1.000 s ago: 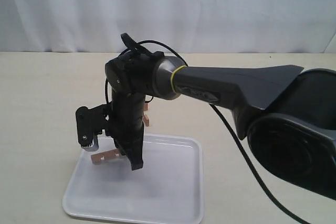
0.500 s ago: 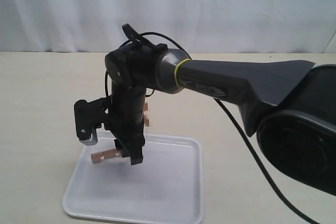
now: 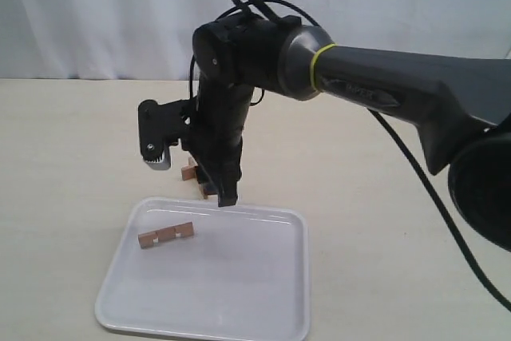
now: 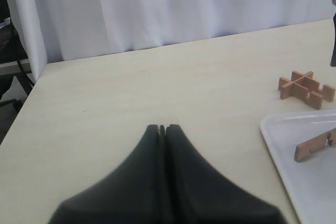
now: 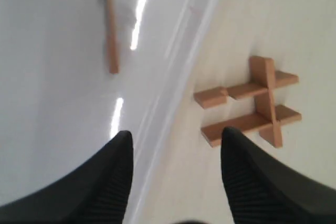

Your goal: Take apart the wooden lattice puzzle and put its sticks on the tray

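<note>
Your right pincer [image 5: 176, 139] hung with jaws apart and empty over the rim of the tray [image 3: 239, 285]. One stick [image 3: 167, 235] lay flat on the tray. The puzzle [image 5: 257, 106] sat on the table [image 3: 64, 141] just beside that rim. Your left pincer [image 4: 163, 128] was pressed together, empty, well apart from the puzzle.

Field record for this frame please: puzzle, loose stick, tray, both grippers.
tray: large white rectangular plastic tray on beige table
loose stick: flat notched reddish-brown wooden stick, alone in tray
puzzle: small reddish-brown wooden lattice puzzle, three sticks interlocked, on table beside tray
right gripper: open, empty, over tray edge near puzzle
left gripper: shut, empty, over table
</note>
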